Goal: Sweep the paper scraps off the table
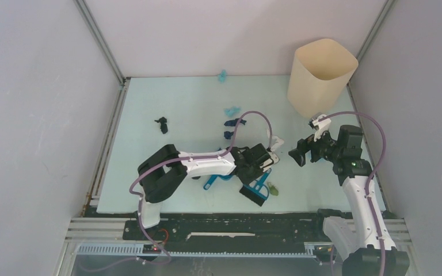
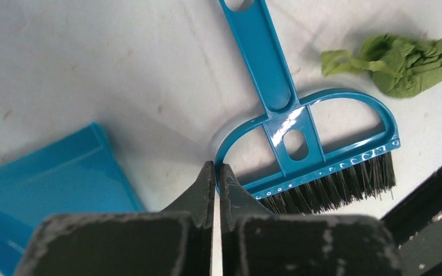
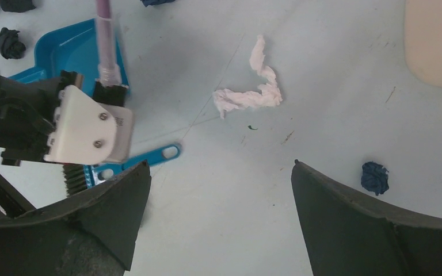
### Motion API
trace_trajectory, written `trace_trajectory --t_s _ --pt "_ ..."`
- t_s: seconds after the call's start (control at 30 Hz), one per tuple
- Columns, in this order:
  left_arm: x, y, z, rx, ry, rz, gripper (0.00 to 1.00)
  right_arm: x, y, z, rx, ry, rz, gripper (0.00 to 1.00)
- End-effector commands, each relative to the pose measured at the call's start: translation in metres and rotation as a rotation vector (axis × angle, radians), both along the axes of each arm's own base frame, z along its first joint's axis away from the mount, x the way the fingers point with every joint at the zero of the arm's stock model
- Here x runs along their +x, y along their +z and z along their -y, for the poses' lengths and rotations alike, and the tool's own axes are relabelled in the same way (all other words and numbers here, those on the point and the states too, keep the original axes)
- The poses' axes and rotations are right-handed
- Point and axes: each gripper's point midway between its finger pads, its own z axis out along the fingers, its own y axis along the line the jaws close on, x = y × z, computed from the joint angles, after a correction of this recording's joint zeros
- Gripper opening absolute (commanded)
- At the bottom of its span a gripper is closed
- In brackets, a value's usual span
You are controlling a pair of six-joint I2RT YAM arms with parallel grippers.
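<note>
My left gripper (image 2: 216, 169) is shut on the curved frame of the blue hand brush (image 2: 299, 138), low over the table (image 1: 167, 98). The blue dustpan (image 2: 46, 178) lies just left of it. A greenish paper scrap (image 2: 403, 60) lies beside the brush head. My right gripper (image 3: 220, 164) is open and empty above the table. A white scrap (image 3: 253, 92) lies ahead of it and a navy scrap (image 3: 374, 177) by its right finger. More dark scraps (image 1: 161, 123) and light blue scraps (image 1: 231, 110) lie farther back.
A tall beige bin (image 1: 320, 75) stands at the back right corner. Metal rails edge the table; the dark front rail (image 2: 431, 213) runs close to the brush bristles. The left arm (image 1: 207, 164) stretches across the near middle of the table.
</note>
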Motion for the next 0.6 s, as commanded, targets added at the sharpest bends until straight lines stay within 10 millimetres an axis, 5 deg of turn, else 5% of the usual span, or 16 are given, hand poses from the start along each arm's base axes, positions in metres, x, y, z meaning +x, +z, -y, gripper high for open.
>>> trace_trajectory --t_s 0.0,0.3,0.43,0.57 --pt "0.006 0.057 -0.011 -0.081 -0.002 0.114 0.0 0.001 0.005 -0.006 0.03 0.019 0.003 0.99" --pt "-0.001 0.128 -0.039 -0.118 -0.116 0.251 0.0 0.0 -0.004 -0.018 0.034 0.063 -0.042 1.0" --pt "-0.013 0.13 -0.04 -0.122 -0.216 0.271 0.0 -0.01 0.006 -0.032 0.113 0.125 -0.059 1.0" --pt "-0.018 0.124 -0.037 -0.152 -0.266 0.374 0.0 -0.042 0.025 -0.064 0.296 0.316 -0.118 1.0"
